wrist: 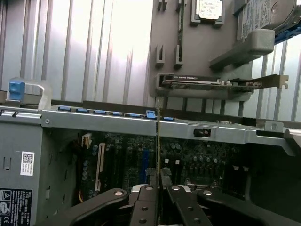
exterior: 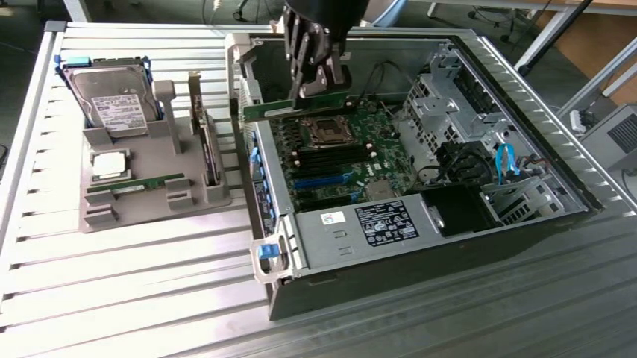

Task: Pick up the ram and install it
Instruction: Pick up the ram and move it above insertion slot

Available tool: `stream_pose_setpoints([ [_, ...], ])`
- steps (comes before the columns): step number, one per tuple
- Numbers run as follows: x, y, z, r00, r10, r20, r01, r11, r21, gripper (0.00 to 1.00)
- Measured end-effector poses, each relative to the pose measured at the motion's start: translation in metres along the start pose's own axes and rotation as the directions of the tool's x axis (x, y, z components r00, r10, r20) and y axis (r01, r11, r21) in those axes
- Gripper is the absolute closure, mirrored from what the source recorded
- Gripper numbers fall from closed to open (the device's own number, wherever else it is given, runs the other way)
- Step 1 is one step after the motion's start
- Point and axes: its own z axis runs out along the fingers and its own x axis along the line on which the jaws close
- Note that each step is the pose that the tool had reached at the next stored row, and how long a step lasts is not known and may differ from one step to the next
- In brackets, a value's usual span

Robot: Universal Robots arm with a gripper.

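The ram [exterior: 289, 110] is a long thin green stick held level above the motherboard [exterior: 374, 149], near the back wall of the open computer case [exterior: 557, 186]. My gripper [exterior: 324, 88] is shut on the stick near its middle and comes down from above. In the wrist view the ram [wrist: 158, 141] shows edge-on as a thin line running out from between my fingers [wrist: 143, 197], over the motherboard [wrist: 197, 160]. The black memory slots [exterior: 321, 159] lie below it, just past the CPU socket [exterior: 324, 131].
A grey holder [exterior: 149, 201] at the exterior view's left carries a hard drive [exterior: 112, 101], a square silver CPU chip [exterior: 110, 165], another green stick [exterior: 134, 185] and an upright expansion card [exterior: 204, 134]. The case walls, drive cages [exterior: 448, 97] and power supply [exterior: 383, 224] surround the motherboard.
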Motion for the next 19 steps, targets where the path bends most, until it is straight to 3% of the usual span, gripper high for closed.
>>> stream_pose_setpoints([
  [19,0.004,-0.0410,-0.0014,1.0000,0.000,0.0000,0.000,1.0000,0.0000,0.88],
])
